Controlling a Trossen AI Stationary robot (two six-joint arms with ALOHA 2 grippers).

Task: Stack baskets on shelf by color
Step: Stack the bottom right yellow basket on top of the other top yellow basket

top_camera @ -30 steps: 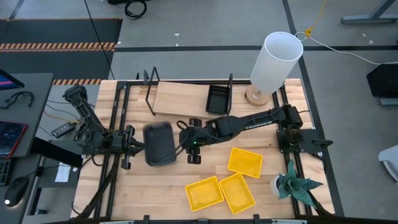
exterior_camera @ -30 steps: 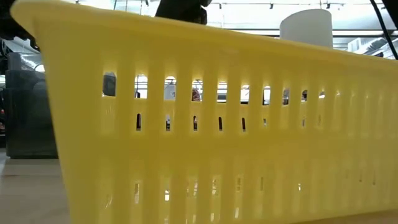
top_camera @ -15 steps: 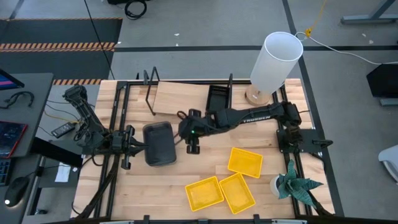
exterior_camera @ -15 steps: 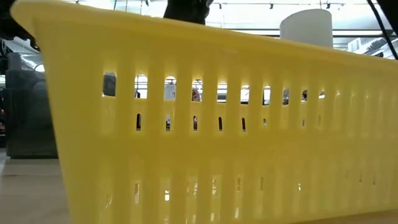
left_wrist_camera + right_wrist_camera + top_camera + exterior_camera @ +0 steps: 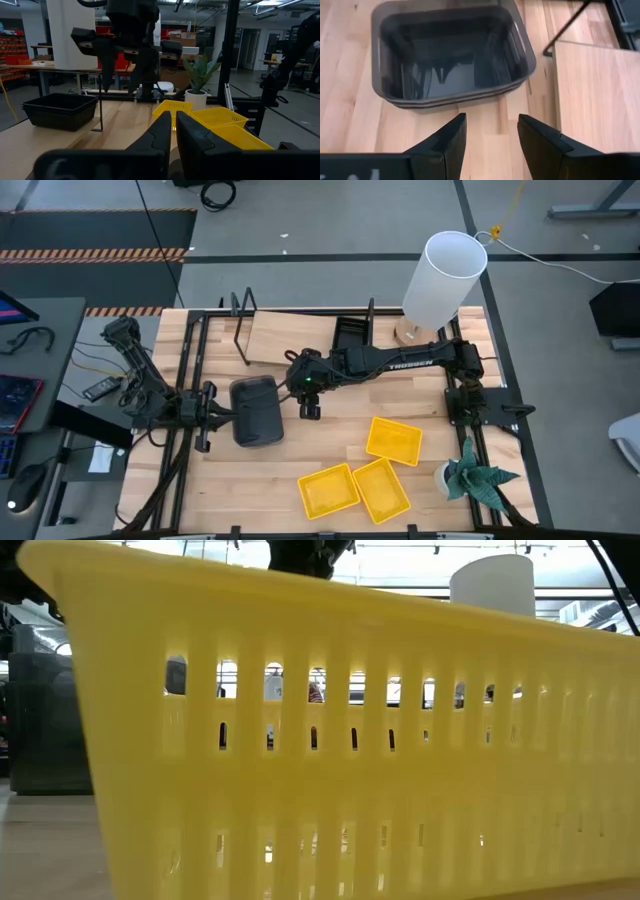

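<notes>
A smoky grey basket (image 5: 256, 410), with a second rim nested under it (image 5: 452, 55), rests on its base on the slatted tabletop at centre left. My left gripper (image 5: 214, 416) is shut, with its tips (image 5: 173, 131) at the basket's left long side. My right gripper (image 5: 298, 388) hovers open just right of the basket, slanting down toward it (image 5: 487, 131). The shelf (image 5: 295, 338) lies at the far side with a black basket (image 5: 350, 338) on its right end. Three yellow baskets (image 5: 393, 440) (image 5: 328, 490) (image 5: 382, 488) lie near the front; one (image 5: 320, 740) fills the low view. My left gripper is at the grey basket's left long side (image 5: 234, 416), level and coming from the table's left. Its fingers do not hold the rim; I cannot tell whether they touch it.
A tall white cylinder lamp (image 5: 441, 278) stands at the far right corner, and a small potted plant (image 5: 470, 475) at the near right. The shelf's black wire frames (image 5: 242, 330) rise at both ends. Bare wood lies between the grey basket and the yellow ones.
My right gripper has moved toward the table's far edge, staying open and beside the grey basket's right side. The baskets have not moved.
</notes>
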